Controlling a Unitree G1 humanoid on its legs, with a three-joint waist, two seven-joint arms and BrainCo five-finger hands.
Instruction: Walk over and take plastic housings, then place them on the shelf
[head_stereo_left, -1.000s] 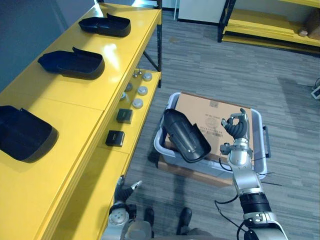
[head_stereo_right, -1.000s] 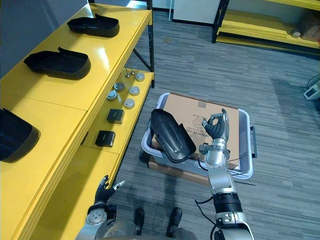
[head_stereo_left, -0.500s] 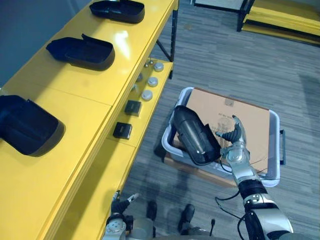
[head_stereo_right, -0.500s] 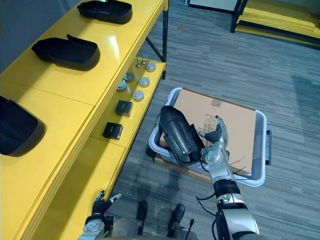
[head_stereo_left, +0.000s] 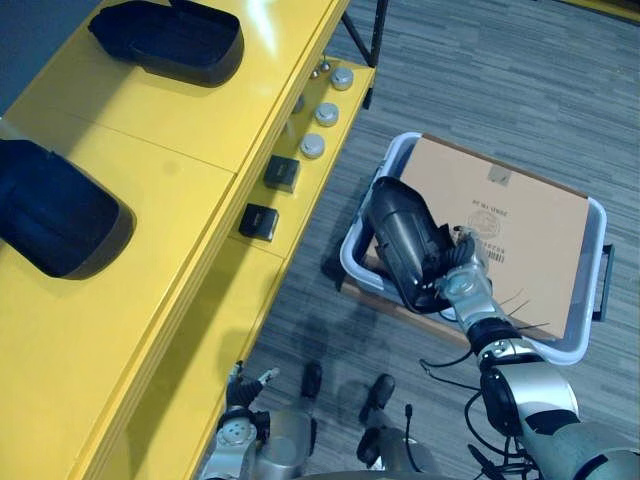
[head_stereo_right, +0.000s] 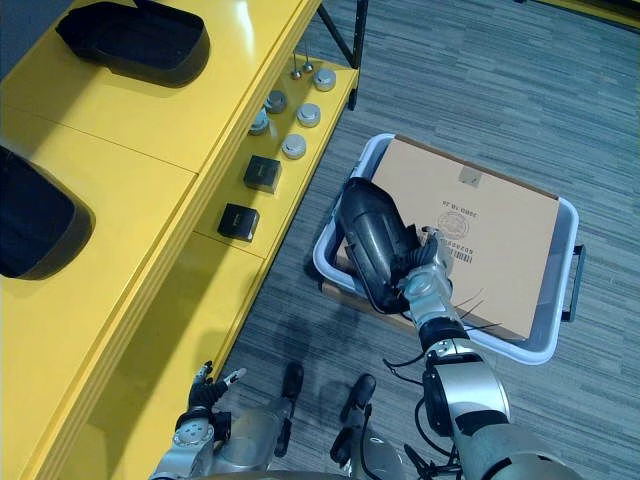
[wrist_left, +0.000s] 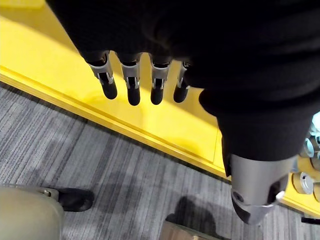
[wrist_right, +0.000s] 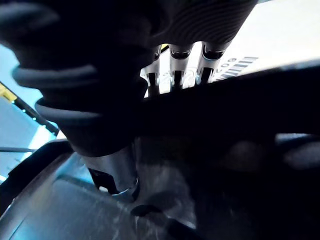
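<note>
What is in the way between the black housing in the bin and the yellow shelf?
Nothing visible. The right hand is at the housing in the bin, and open floor lies between the bin and the shelf, whose top has bare room.

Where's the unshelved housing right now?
Head views, right of centre: black housing propped at left end of the grey bin, against the cardboard box, right hand on it.
</note>
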